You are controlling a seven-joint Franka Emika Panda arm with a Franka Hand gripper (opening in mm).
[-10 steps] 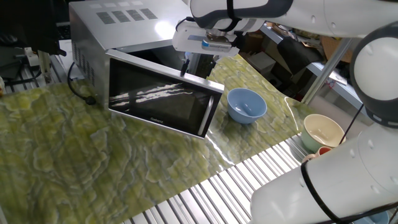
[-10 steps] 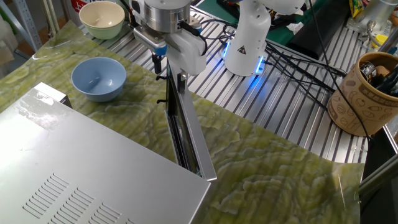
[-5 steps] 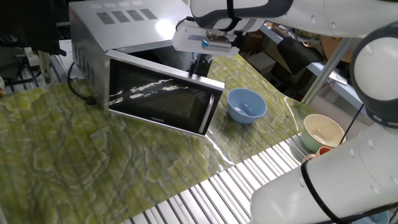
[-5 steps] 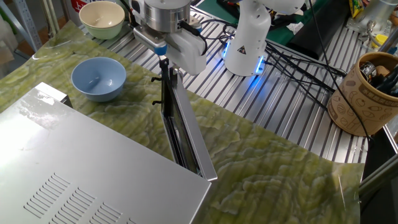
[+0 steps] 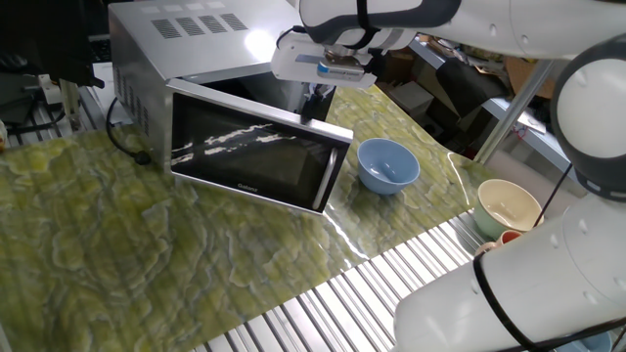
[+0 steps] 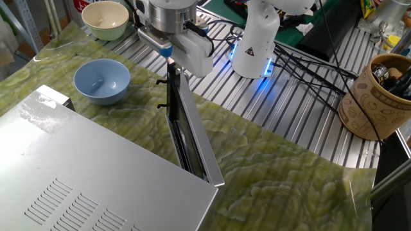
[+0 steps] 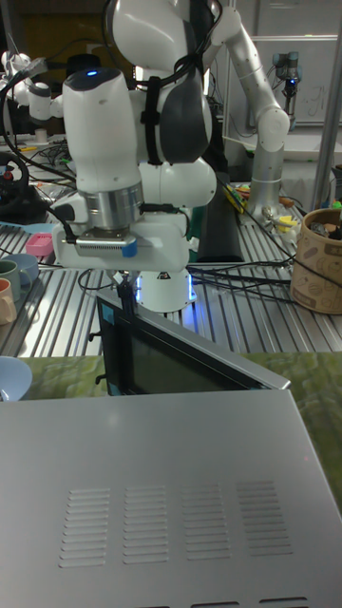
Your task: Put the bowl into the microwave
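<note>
The microwave (image 5: pixel 156 68) sits on the green table (image 5: pixel 117 264) with its door (image 5: pixel 256 156) swung partly open. The gripper (image 5: pixel 313 104) points down at the door's top free corner, but I cannot tell if it pinches the edge. At about three o'clock from the door, the blue bowl (image 5: pixel 387 164) sits empty on the table. Farther off sits a cream bowl (image 5: pixel 506 207).

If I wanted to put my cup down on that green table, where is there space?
The widest bare patch is the green mat in front of the microwave door. Another lies beyond the door in the other fixed view. It is crowded around the blue bowl, the door's edge and the tool.
</note>
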